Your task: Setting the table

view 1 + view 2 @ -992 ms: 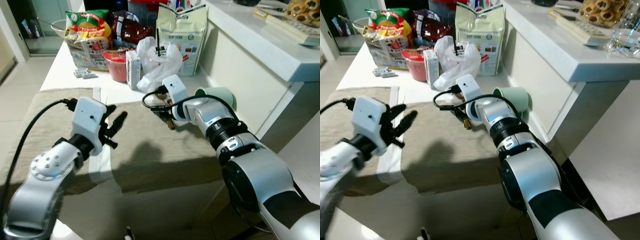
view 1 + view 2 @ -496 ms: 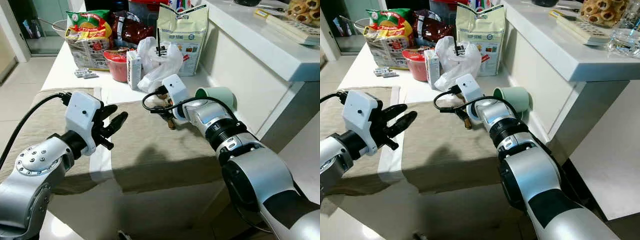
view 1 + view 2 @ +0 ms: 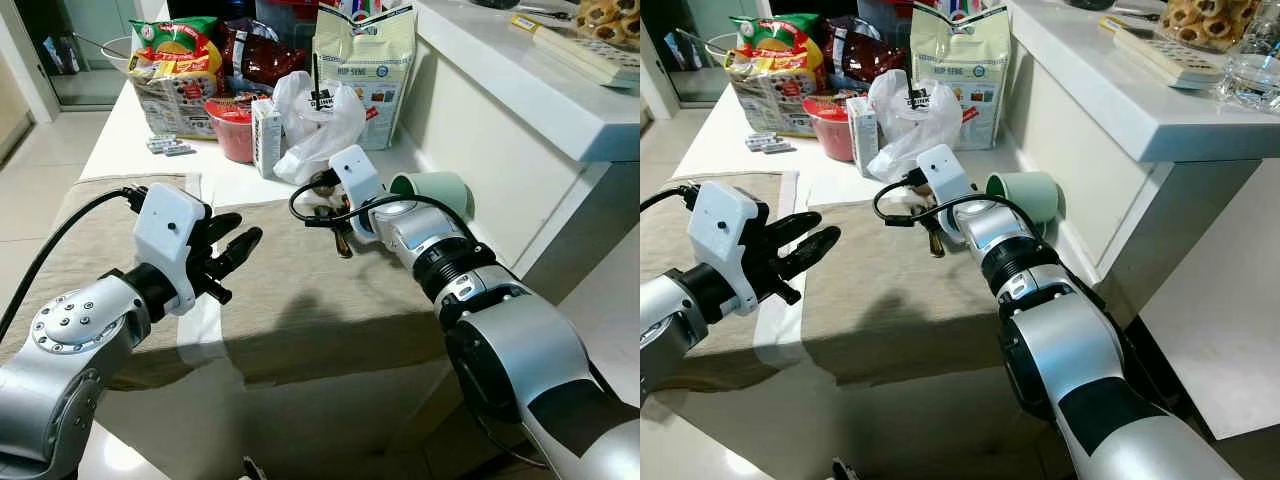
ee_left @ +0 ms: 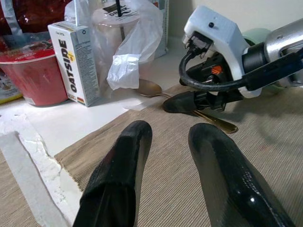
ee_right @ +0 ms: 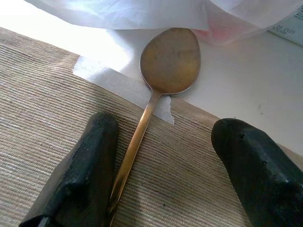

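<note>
Gold-toned metal, the spoon [image 5: 158, 90] lies flat, bowl on the white table [image 3: 120, 130], handle on the beige placemat [image 3: 320, 300] — light, stiff, slippery. The right gripper [image 5: 161, 172] straddles the thin handle with fingers apart; the left gripper [image 4: 173, 175] hovers open nearby.

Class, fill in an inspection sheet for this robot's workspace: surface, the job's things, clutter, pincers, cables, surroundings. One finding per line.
Surface: white table with a beige placemat spread over its near part.
Job's things: gold spoon, handle on the placemat, bowl resting past its edge on the white table.
Clutter: green cup lying on its side, white plastic bag, Oatside carton, red bowl, snack bags at the far end.
Pincers: right pincer open, low over the spoon handle, one finger either side; left pincer open, above the placemat, holding nothing.
Cables: black cable looping at the right wrist; another black cable at the left wrist.
Surroundings: white counter to the right, tiled floor.
</note>
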`<state>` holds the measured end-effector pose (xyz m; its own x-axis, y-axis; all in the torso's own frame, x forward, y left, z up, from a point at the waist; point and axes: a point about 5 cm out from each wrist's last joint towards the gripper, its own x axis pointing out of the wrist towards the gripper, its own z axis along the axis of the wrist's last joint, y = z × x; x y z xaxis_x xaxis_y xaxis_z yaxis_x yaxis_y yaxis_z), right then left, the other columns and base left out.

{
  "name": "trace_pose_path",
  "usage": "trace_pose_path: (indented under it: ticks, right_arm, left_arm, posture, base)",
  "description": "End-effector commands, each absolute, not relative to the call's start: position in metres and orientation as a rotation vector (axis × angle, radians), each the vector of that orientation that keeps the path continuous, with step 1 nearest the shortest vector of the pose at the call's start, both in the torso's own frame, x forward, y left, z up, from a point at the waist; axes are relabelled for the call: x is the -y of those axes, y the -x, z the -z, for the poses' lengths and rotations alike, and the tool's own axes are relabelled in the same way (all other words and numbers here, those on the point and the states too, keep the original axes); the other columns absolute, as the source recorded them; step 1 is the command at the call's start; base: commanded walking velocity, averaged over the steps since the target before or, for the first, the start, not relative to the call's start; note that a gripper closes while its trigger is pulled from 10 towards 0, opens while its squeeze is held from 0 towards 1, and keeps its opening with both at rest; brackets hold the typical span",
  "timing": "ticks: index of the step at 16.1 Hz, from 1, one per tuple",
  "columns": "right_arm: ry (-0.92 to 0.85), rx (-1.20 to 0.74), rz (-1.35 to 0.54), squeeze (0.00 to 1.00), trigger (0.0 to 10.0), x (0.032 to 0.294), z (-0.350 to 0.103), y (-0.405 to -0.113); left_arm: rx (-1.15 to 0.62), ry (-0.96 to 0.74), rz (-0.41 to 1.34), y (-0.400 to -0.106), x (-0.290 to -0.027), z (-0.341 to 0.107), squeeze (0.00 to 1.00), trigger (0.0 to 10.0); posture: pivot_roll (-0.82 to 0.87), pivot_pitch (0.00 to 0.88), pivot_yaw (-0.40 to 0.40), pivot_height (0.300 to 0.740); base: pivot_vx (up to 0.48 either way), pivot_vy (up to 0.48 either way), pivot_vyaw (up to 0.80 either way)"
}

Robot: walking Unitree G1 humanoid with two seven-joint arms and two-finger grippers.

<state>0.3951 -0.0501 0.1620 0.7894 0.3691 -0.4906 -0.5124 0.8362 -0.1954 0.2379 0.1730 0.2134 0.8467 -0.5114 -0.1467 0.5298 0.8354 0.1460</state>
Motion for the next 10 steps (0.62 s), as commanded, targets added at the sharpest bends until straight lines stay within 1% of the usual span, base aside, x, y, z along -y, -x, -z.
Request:
trace_pose_path:
  ticks: [1, 3, 4, 6, 10]
  right_arm:
    - [0.382, -0.525, -0.411, 0.00, 10.0, 0.067, -0.150, -0.395]
    - [0.273, -0.616, -0.436, 0.00, 10.0, 0.066, -0.147, -0.391]
    - [0.248, -0.643, -0.451, 0.00, 10.0, 0.066, -0.147, -0.390]
    - [0.238, -0.690, -0.489, 0.00, 10.0, 0.063, -0.145, -0.387]
    - [0.202, -0.745, -0.507, 0.00, 10.0, 0.058, -0.140, -0.382]
  left_arm:
    - [-0.086, -0.200, 0.571, -0.237, -0.170, -0.220, 0.00, 10.0]
    - [-0.088, -0.194, 0.574, -0.237, -0.169, -0.221, 0.00, 10.0]
    - [-0.088, -0.193, 0.574, -0.237, -0.169, -0.220, 0.00, 10.0]
    - [-0.088, -0.189, 0.580, -0.237, -0.167, -0.220, 0.00, 10.0]
    - [-0.084, -0.182, 0.588, -0.237, -0.164, -0.221, 0.00, 10.0]
  posture:
    - [-0.07, 0.018, -0.043, 0.740]
    - [-0.07, 0.021, -0.043, 0.740]
    - [-0.08, 0.021, -0.044, 0.740]
    - [-0.09, 0.019, -0.047, 0.740]
    - [-0.09, 0.018, -0.049, 0.740]
  base:
    - [0.000, 0.000, 0.00]
    - [0.000, 0.000, 0.00]
    - [0.000, 0.000, 0.00]
    - [0.000, 0.000, 0.00]
    - [0.000, 0.000, 0.00]
